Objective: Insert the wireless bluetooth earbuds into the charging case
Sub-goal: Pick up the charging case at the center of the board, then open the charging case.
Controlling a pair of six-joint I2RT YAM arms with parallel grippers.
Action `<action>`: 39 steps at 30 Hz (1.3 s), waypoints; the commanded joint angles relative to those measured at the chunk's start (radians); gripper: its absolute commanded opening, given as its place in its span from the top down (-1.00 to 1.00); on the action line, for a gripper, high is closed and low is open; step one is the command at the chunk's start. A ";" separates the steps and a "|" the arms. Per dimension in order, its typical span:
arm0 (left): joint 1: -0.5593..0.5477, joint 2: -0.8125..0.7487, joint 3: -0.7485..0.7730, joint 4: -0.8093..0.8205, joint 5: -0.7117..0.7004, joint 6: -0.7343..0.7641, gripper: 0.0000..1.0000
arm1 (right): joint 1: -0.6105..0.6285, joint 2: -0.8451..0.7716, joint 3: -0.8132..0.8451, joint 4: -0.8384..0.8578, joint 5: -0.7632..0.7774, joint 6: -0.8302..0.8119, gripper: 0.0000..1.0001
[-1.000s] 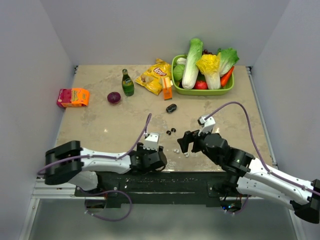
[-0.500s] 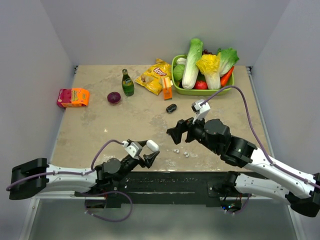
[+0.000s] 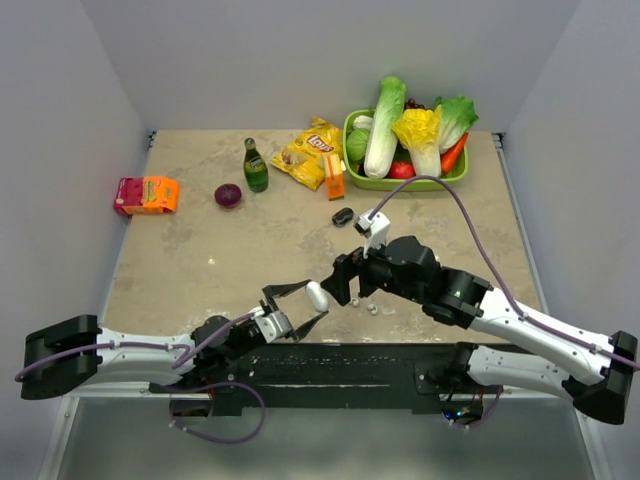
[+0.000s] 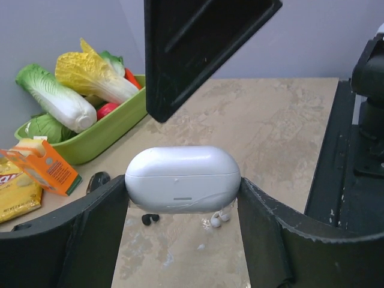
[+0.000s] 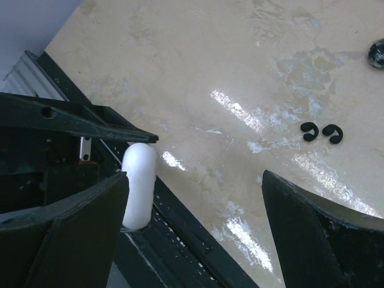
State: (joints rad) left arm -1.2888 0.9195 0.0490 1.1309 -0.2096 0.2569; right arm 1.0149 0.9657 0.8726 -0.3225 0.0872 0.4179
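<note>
The left gripper [image 3: 310,302], clamping the white charging case [image 3: 316,296], has edged rightward near lower centre. The right gripper [image 3: 350,288], spread wide, has moved left, just beside it.

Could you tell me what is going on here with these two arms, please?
The left gripper holds a white charging case, lid shut, raised above the table near its front edge. The right gripper hangs wide open just beside the case, holding nothing. Two white earbuds and two black earbuds lie loose on the table, outside the case.
</note>
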 commanded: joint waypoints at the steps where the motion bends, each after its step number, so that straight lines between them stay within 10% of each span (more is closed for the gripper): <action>1: 0.005 0.012 0.037 -0.003 0.007 0.048 1.00 | 0.002 -0.061 -0.009 0.091 -0.046 0.010 -0.90; 39: 0.005 -0.002 0.038 -0.026 -0.008 0.041 1.00 | 0.002 0.047 -0.041 -0.007 -0.009 -0.011 -0.78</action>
State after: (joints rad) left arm -1.2850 0.9363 0.0662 1.0492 -0.2180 0.2810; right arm 1.0164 1.0401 0.8421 -0.3016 0.0090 0.4034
